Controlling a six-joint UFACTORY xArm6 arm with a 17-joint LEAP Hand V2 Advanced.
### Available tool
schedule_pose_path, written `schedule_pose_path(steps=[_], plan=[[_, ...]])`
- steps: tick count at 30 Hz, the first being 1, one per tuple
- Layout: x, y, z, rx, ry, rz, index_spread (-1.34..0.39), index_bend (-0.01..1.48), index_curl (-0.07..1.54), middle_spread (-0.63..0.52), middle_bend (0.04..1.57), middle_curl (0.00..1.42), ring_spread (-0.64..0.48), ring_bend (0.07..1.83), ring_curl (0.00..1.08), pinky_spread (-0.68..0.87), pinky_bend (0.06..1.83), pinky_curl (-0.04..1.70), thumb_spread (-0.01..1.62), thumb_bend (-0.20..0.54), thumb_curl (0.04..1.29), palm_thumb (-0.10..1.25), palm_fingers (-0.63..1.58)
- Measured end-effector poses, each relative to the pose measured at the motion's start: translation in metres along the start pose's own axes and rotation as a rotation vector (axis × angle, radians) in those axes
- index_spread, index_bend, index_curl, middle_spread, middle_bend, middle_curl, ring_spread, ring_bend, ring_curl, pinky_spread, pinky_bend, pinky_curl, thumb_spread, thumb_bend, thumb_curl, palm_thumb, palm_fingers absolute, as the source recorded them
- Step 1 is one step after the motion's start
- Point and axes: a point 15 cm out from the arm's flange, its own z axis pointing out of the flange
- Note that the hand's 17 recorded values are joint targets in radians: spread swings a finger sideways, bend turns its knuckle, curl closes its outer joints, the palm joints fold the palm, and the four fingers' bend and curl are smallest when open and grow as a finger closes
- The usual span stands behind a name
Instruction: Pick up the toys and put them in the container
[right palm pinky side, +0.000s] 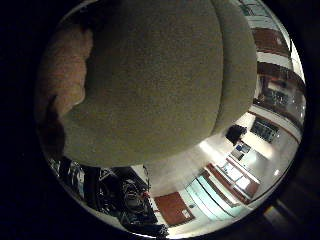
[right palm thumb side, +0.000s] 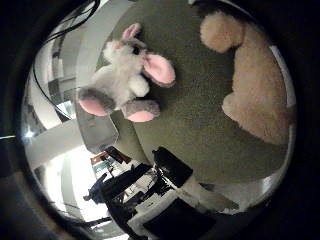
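Observation:
A grey and white plush bunny with pink ears and pink feet lies on a round olive-green surface in the thumb side view. A tan plush toy lies on the same surface, a short way from the bunny. The little finger side view shows the green surface filling most of the picture, with the tan plush at its edge. A pale see-through object sits by the bunny's feet at the surface's rim; I cannot tell what it is. The hand is above the surface; its fingers do not show.
Beyond the green surface's edge the room shows: a light floor, a red-brown door, dark furniture and windows. The surface's rim drops off close to the bunny.

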Motion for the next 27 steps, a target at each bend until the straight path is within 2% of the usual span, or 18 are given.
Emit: schedule_pose_path(steps=[5,8,11,14,15,16,17,19,21,24,27], plan=[[0.008,0.006,0.011,-0.055,0.023,0.004,-0.2,0.16,0.29,0.11,0.22,0.34,0.21,0.36,0.26,0.35,0.57,0.08,1.07,-0.017,0.3,0.53,0.29],[0.012,0.011,0.012,-0.079,0.042,0.007,-0.24,0.16,0.29,0.01,0.29,0.36,0.09,0.45,0.28,0.28,0.63,0.06,1.06,-0.017,0.31,0.58,0.46],[0.013,0.016,0.013,-0.108,0.059,0.004,-0.28,0.19,0.29,-0.09,0.39,0.4,-0.03,0.54,0.29,0.12,0.71,0.02,1.05,-0.016,0.33,0.63,0.68],[0.012,0.019,0.013,-0.13,0.075,0.001,-0.36,0.18,0.31,-0.19,0.47,0.44,-0.18,0.72,0.34,-0.13,0.92,0.03,1.04,-0.017,0.33,0.68,1.02],[0.012,0.019,0.012,-0.131,0.078,0.002,-0.4,0.25,0.35,-0.22,0.54,0.49,-0.22,0.8,0.39,-0.23,1.03,0.08,1.04,-0.016,0.34,0.69,1.2],[0.011,0.019,0.012,-0.131,0.078,-0.001,-0.42,0.33,0.4,-0.24,0.62,0.53,-0.24,0.85,0.42,-0.27,1.08,0.11,1.03,-0.014,0.34,0.71,1.28],[0.01,0.019,0.012,-0.136,0.077,-0.003,-0.43,0.39,0.43,-0.25,0.69,0.56,-0.25,0.89,0.44,-0.3,1.13,0.14,1.03,-0.015,0.34,0.72,1.32],[0.007,0.022,0.011,-0.151,0.073,-0.004,-0.43,0.61,0.54,-0.24,0.85,0.62,-0.25,1.0,0.49,-0.3,1.23,0.2,1.03,-0.013,0.35,0.77,1.37],[0.007,0.023,0.009,-0.157,0.071,-0.005,-0.4,0.78,0.62,-0.22,0.97,0.67,-0.24,1.1,0.53,-0.28,1.32,0.27,1.03,-0.01,0.36,0.82,1.33],[0.007,0.022,0.004,-0.154,0.073,-0.007,-0.34,0.95,0.71,-0.19,1.11,0.71,-0.23,1.21,0.59,-0.24,1.43,0.34,1.04,-0.01,0.38,0.88,1.27],[0.011,0.02,-0.008,-0.14,0.076,-0.002,-0.29,1.05,0.75,-0.16,1.21,0.74,-0.23,1.3,0.64,-0.2,1.51,0.41,1.04,-0.004,0.42,0.96,1.19]])
